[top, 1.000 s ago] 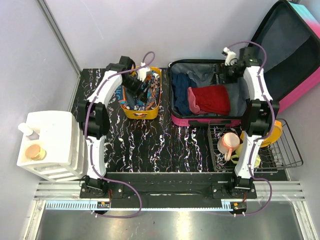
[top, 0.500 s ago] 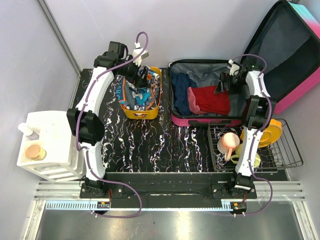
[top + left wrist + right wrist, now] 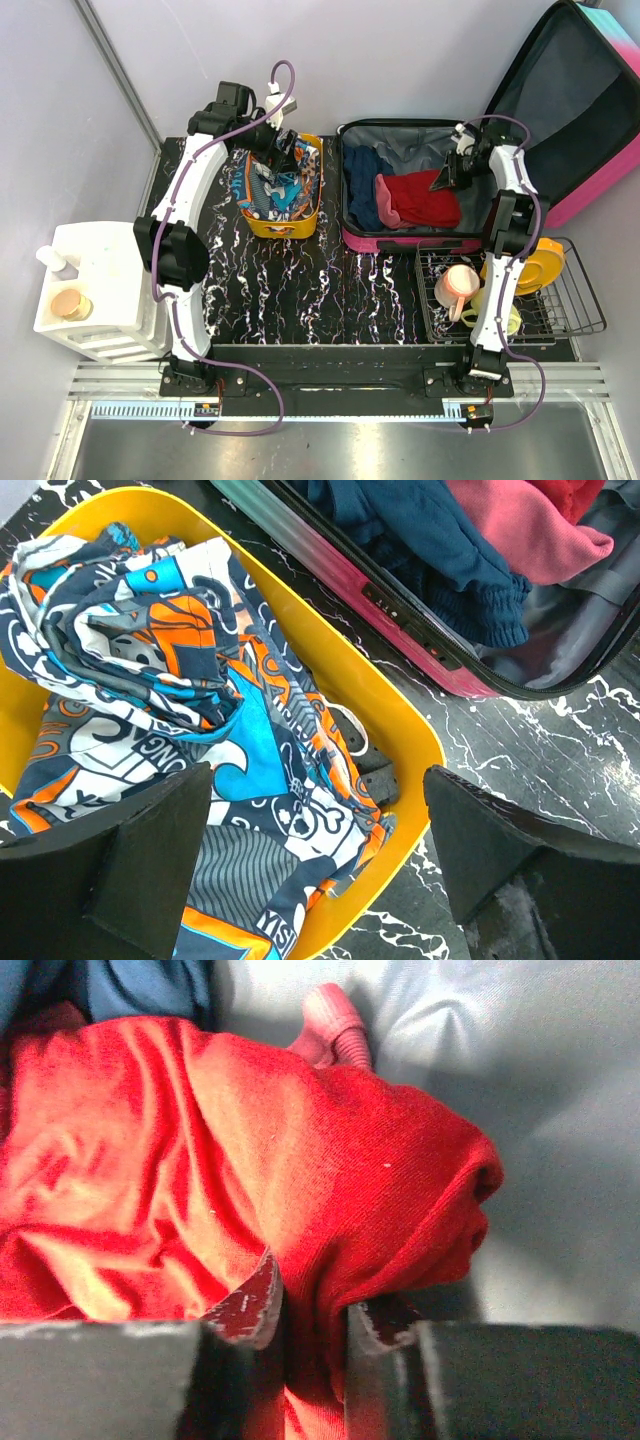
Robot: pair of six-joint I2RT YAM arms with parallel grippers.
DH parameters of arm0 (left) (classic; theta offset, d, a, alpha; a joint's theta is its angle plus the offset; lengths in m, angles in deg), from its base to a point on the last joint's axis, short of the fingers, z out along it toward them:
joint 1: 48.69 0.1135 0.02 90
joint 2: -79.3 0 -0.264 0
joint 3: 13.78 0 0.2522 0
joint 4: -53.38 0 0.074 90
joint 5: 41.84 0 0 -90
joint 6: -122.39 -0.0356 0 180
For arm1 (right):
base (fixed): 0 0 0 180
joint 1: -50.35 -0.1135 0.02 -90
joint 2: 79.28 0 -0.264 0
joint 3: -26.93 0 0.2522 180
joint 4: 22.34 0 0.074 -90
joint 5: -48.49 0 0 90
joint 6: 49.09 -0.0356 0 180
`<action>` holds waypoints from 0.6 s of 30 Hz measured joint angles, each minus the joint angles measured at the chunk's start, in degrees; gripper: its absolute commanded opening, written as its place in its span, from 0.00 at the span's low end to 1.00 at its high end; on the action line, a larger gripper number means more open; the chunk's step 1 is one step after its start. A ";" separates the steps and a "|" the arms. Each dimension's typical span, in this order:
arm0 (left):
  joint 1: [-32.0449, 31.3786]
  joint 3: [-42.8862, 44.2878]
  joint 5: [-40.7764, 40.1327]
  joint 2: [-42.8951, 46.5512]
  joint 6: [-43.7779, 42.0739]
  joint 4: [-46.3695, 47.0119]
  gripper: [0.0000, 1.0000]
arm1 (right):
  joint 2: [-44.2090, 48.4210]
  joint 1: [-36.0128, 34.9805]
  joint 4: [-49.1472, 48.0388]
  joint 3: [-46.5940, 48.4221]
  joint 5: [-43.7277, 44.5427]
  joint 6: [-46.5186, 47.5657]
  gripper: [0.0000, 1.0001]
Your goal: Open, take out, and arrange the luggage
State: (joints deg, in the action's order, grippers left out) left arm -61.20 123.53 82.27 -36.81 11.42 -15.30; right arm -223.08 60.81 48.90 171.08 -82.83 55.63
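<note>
The luggage (image 3: 400, 243) lies open at the worktop's (image 3: 370, 290) back right, magenta-edged with grey lining and lid raised, the right end effector (image 3: 310, 1310) inside it pinching the red garment (image 3: 180, 1160), the left end effector (image 3: 320, 820) spread wide over the neighbouring yellow bin (image 3: 310, 630).

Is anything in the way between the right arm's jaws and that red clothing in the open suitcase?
Nothing visible. The jaws of the right gripper are closed on a fold of the red garment, which lies on top inside the luggage.
</note>
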 measured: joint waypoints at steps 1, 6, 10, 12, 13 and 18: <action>0.00 0.00 0.00 0.00 0.02 0.22 0.91 | 0.83 0.00 -0.50 -0.98 -0.28 0.17 0.00; 0.00 0.00 0.22 0.00 0.07 2.08 0.91 | 6.88 0.00 -2.84 -5.70 -0.87 0.50 0.00; 0.00 -0.02 0.26 0.00 0.31 3.41 0.93 | 12.48 0.00 -5.42 -8.22 -2.10 0.52 0.00; 0.00 -0.20 0.28 0.00 0.46 4.42 0.94 | 15.34 -0.02 -6.78 -9.57 -2.86 0.57 0.00; 0.00 -0.28 0.35 0.00 0.50 4.98 0.94 | 16.63 -0.02 -7.21 -9.90 -3.17 0.63 0.00; 0.00 -0.37 0.46 0.00 0.83 6.51 0.94 | 18.71 -0.07 -8.59 -9.90 -3.41 1.66 0.00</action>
State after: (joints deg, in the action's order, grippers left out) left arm -61.20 123.16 82.73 -36.81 12.25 -8.79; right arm -204.37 60.75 40.31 161.18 -86.24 57.29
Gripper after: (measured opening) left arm 0.940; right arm 0.121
